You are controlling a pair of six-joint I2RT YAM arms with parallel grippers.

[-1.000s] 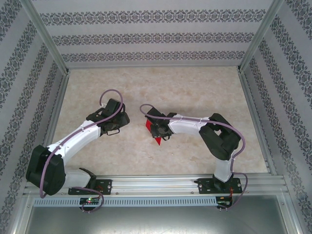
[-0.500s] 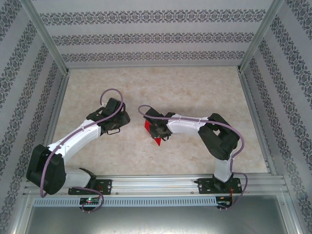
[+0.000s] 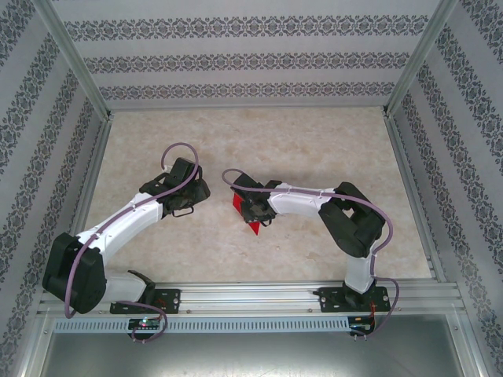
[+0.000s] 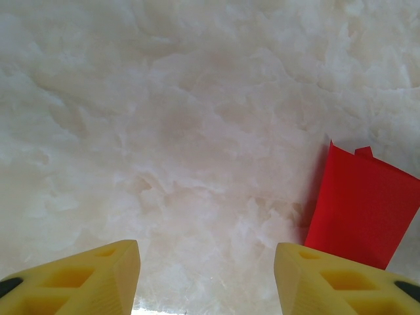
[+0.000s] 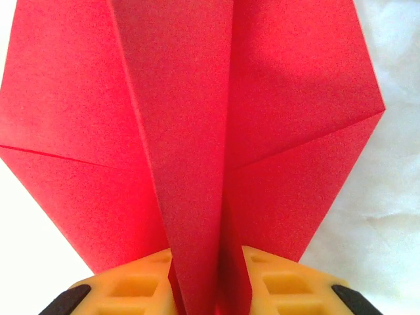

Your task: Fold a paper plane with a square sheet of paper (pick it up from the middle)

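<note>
The square sheet of paper is folded into a bright red paper plane (image 5: 197, 131) with a centre keel and two creased wings spreading to either side. My right gripper (image 5: 207, 289) is partly open around the keel, its yellow fingers (image 5: 131, 292) on either side of the fold. From above, the paper plane (image 3: 242, 204) sits at mid-table under the right gripper (image 3: 253, 212), with its point (image 3: 255, 229) facing the near edge. My left gripper (image 4: 207, 282) is open over bare table just left of it, and the plane's edge (image 4: 361, 210) shows beyond its right finger (image 4: 328, 279). In the top view the left gripper (image 3: 187, 203) stands apart from the paper.
The marble-patterned tabletop (image 3: 259, 141) is ringed by patterned walls and metal frame posts (image 3: 75, 63). An aluminium rail (image 3: 259, 298) carrying both arm bases runs along the near edge. Purple cables (image 3: 179, 149) loop above each wrist.
The right gripper has stayed in place with the folded paper still between its fingers. The left arm has stayed where it was.
</note>
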